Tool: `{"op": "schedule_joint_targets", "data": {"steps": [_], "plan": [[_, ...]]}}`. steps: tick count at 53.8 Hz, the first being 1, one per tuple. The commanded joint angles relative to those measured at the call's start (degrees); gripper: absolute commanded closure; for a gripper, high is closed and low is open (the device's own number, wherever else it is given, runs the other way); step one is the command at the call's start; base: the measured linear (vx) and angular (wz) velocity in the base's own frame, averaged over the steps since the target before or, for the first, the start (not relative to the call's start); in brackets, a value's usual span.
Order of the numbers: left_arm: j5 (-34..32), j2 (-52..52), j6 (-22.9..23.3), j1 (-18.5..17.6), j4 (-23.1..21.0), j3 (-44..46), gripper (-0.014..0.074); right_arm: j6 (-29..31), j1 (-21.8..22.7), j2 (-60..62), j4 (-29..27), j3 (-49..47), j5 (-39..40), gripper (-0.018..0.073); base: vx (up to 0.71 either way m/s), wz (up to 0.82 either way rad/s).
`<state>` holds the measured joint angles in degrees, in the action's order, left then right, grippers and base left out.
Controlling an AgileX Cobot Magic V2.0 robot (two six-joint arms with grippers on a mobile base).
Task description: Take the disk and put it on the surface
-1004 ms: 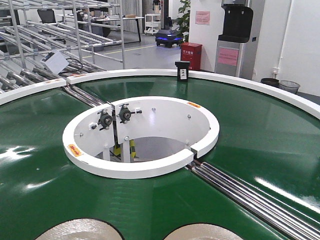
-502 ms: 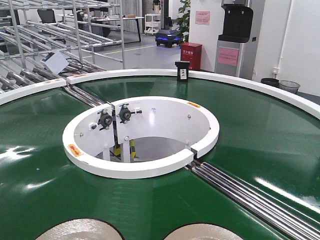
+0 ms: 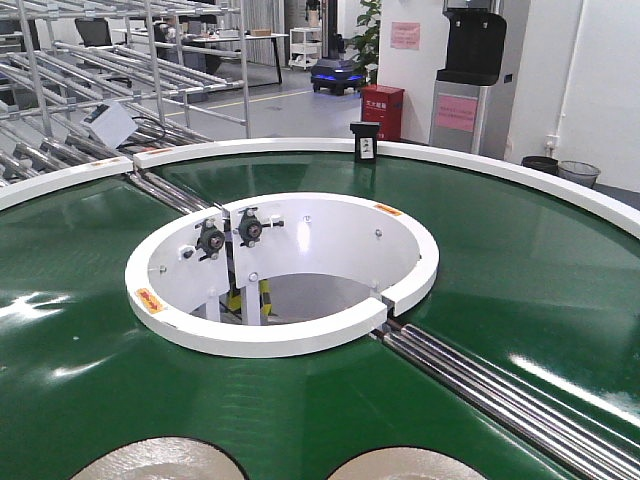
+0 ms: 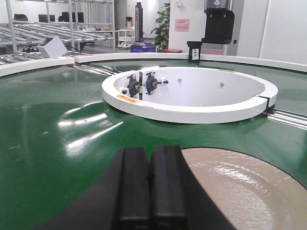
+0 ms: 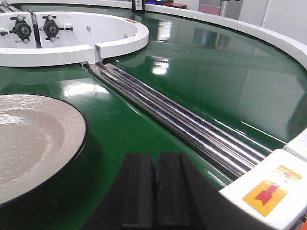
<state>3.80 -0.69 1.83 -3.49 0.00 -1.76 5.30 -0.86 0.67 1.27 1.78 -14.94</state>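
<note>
Left gripper (image 4: 151, 155) has its fingers pressed flat together with nothing between them; a disk (image 4: 240, 191) lies on the green belt (image 4: 57, 143) just ahead and off to its right; right gripper (image 5: 154, 163) is squeezed closed and empty too, with a second disk (image 5: 33, 139) near on its left and steel rollers (image 5: 182, 120) on its right. Both disks are round, so no long axis to line up; I'd guess either arm's about equally close, each reaching inward. Farther out sits the white ring (image 3: 280, 335); the drop-off surface isn't in any view.
</note>
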Motion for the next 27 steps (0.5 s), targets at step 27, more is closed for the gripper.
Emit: {"op": "schedule_joint_targets", "data": {"steps": [27], "plan": [[-8.8, 0.0, 0.2, 0.0, 0.0, 1.5, 0.0604, 0.8, 0.3, 0.5, 0.9, 0.4, 19.2, 0.0567, 0.00, 0.00]]}}
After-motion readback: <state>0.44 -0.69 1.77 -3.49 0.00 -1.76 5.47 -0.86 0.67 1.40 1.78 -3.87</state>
